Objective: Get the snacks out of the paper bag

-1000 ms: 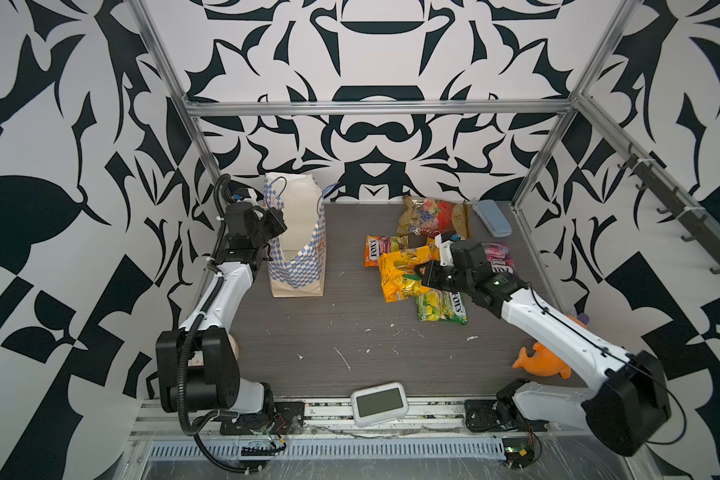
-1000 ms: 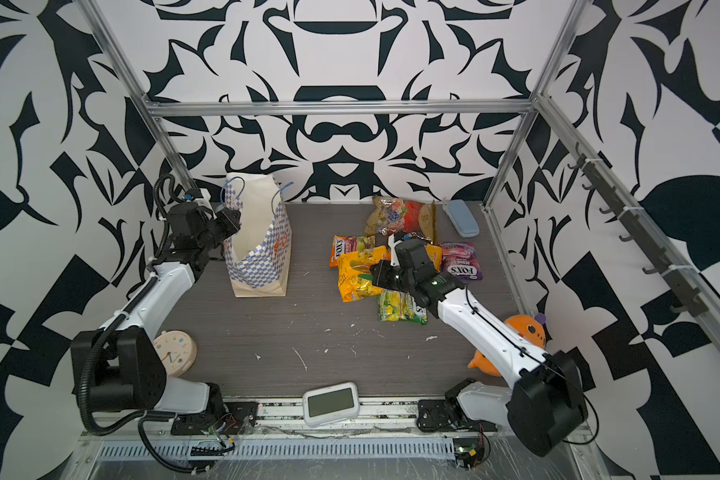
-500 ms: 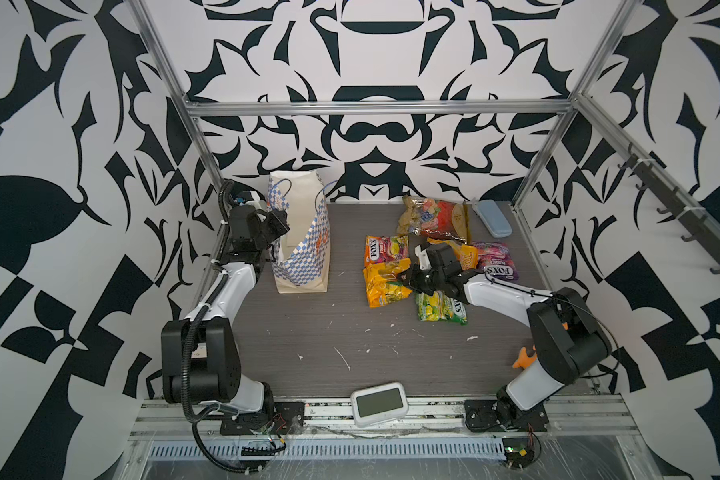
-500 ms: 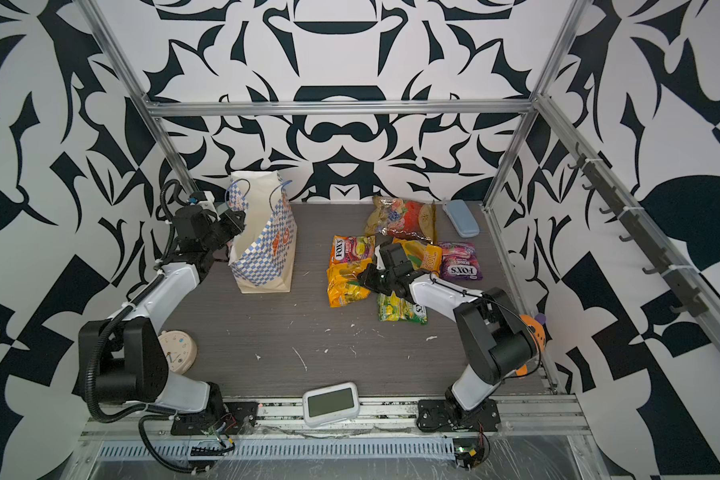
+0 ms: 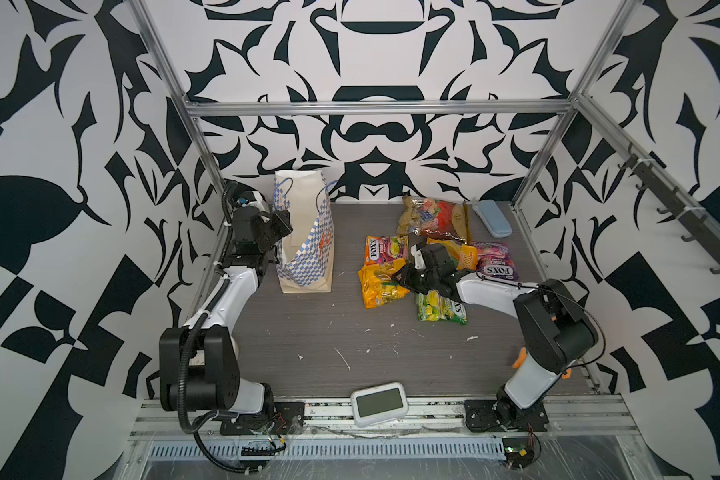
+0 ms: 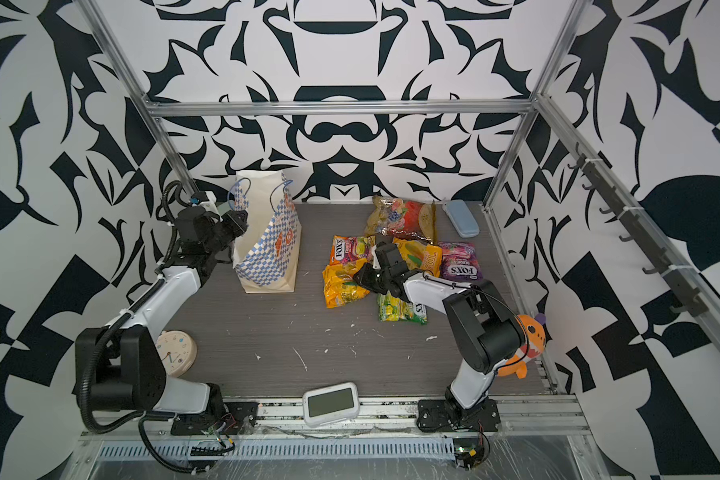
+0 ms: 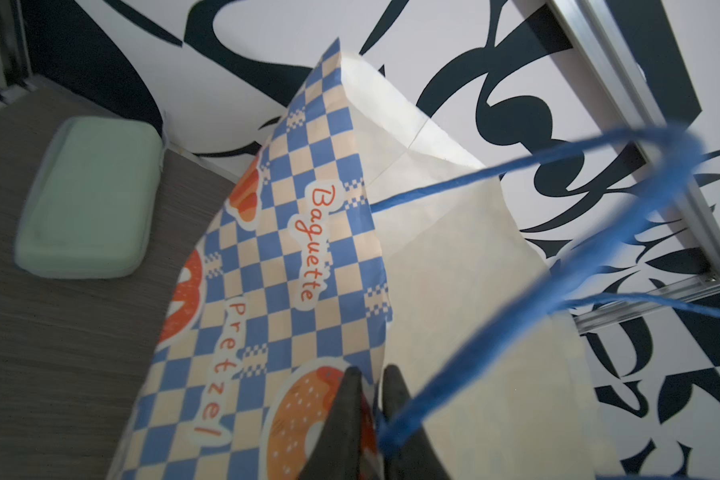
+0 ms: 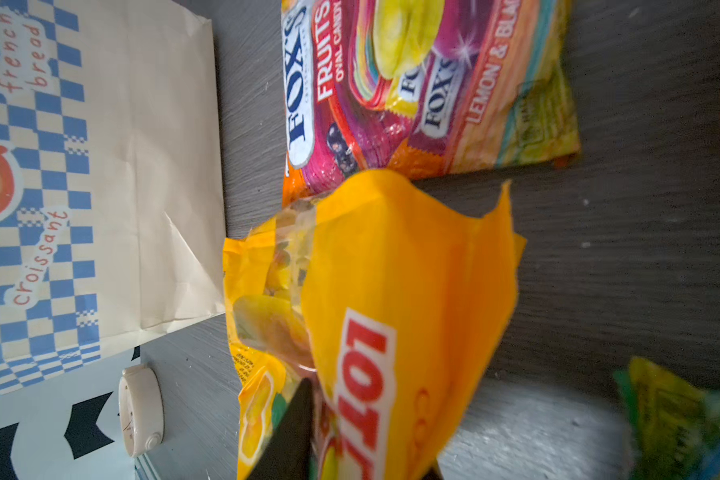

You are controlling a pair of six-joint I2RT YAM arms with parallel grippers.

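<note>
The paper bag [image 5: 308,257] [image 6: 267,249] stands upright at the back left of both top views, checkered with blue cord handles. My left gripper [image 5: 283,222] [image 7: 371,374] sits at its rim, open a little, with the rim and a cord in the gap. Several snacks lie right of the bag: a red-gold packet [image 5: 433,220], an orange-pink FOX'S packet [image 5: 385,248] [image 8: 412,83], a purple one [image 5: 493,262], a green one [image 5: 441,307], a yellow-orange one [image 5: 462,253] and a yellow packet [image 5: 381,286] [image 8: 412,270]. My right gripper [image 5: 400,277] [image 8: 366,428] is low and open, the yellow packet's edge between its fingers.
A blue case [image 5: 492,217] lies at the back right and a pale green case [image 7: 88,199] beside the bag. A white timer [image 5: 378,404] sits on the front rail. A round clock [image 6: 175,353] lies by the left arm's base, an orange plush [image 6: 524,345] by the right arm.
The right arm has come down and carried the yellow packet leftward onto the table. Both grippers' jaws have parted. The left gripper has stayed at the bag's rim.
</note>
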